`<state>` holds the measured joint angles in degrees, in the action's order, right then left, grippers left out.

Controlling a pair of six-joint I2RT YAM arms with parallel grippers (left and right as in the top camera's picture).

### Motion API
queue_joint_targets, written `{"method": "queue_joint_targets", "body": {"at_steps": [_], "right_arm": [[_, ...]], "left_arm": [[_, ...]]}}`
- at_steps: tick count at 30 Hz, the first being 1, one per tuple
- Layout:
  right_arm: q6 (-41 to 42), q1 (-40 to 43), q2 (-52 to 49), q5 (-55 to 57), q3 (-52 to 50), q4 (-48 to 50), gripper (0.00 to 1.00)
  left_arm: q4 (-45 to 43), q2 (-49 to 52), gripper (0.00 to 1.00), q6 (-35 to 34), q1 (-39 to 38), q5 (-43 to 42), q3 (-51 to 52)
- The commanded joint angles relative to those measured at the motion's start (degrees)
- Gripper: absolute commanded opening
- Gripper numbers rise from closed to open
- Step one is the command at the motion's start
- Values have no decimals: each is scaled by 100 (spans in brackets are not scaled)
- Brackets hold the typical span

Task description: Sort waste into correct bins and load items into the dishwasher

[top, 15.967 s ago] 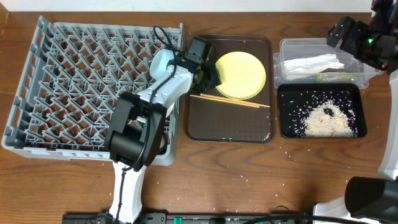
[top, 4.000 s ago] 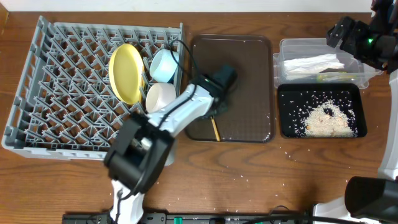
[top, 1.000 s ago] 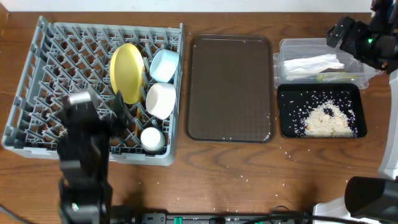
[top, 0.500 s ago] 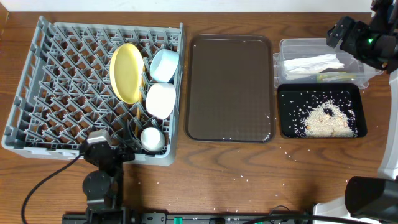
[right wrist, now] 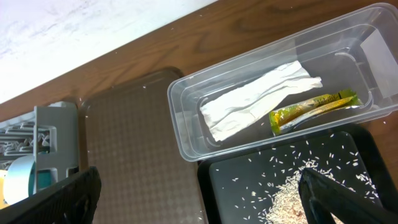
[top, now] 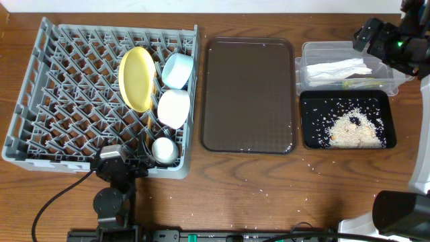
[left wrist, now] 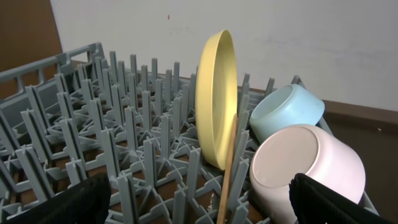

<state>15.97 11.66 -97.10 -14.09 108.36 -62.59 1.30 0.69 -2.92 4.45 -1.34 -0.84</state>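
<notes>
Overhead view of a wooden table (top: 269, 202). At left, a grey rack (top: 40, 101) holds every dish. A yellow plate (top: 136, 77) stands on edge. To its right are a blue bowl (top: 178, 69), a white bowl (top: 173, 107) and, nearest, a cup (top: 164, 149). In the left wrist view, chopsticks (left wrist: 227, 168) stand steeply, long axis near upright, just in front of the plate.

The brown tray (top: 250, 94) in the middle is bare. At right, the clear tub (top: 309, 50) holds the napkin (top: 339, 68) and the sleeve (right wrist: 314, 106). The black tray (top: 304, 121) just nearer holds the rice (top: 349, 129).

The left gripper (left wrist: 199, 202) hangs at the rack's near edge, jaws wide, holding nothing. The right gripper (right wrist: 199, 196) hovers over the far right, above the tub, jaws wide and empty.

Sorting and loading look finished. Only stray grains (top: 316, 165) lie on the table, near the black tray's near edge. They lie near of the right gripper and well right of the left one, so the right arm is closer.
</notes>
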Motion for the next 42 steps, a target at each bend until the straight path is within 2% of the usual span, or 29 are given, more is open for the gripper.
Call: {"method": "queue_joint_targets", "body": {"at_steps": [1,26,34,39,42], "right_arm": [[28,-7,-4,15,28,-9,99],[28,-7,-4,15,28,-9,99],[-339,-13,22,483,28,-210,99],[-363,-278,328,879,4,111,99],[-785,-573,723,922,-245,625,99]], "left_arm": [[275,-55,92,76,4,68,61],[275,-2,92,76,4,68,61],[275,-2,92,76,4,68,61],[275,-2,92,76,4,68,61],[275,-2,92,76,4,68,61]]}}
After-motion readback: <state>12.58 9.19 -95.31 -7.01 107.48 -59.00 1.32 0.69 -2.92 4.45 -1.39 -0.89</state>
